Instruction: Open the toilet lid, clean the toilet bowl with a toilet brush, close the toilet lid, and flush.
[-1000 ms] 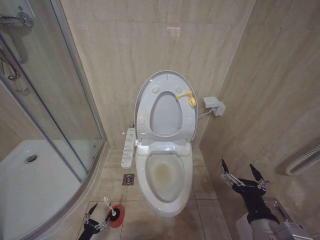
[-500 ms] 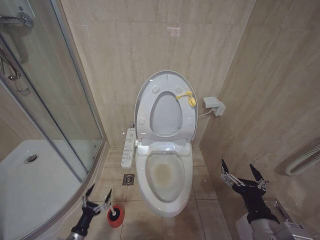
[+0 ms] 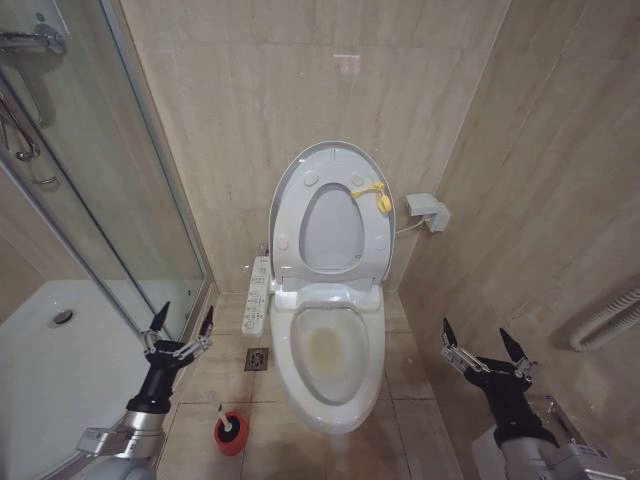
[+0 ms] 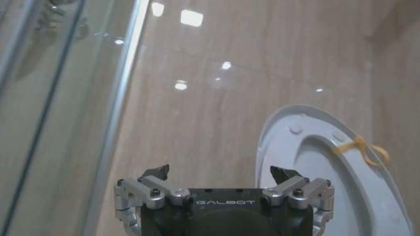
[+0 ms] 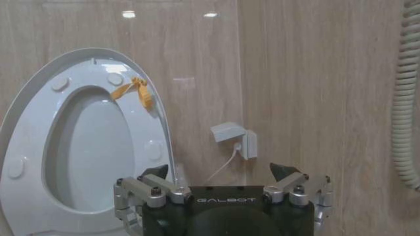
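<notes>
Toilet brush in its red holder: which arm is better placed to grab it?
Probably the left. Its open claw hangs above the toilet brush left of the toilet bowl; the right claw sits across the bowl.

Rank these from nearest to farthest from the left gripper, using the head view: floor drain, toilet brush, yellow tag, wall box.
From the left gripper:
1. Floor drain, on the tiles between gripper and bowl.
2. Toilet brush, in its red cup on the floor below the gripper; close to the drain's rank.
3. Yellow tag, on the raised lid's edge.
4. Wall box, on the right wall beyond the lid.
</notes>
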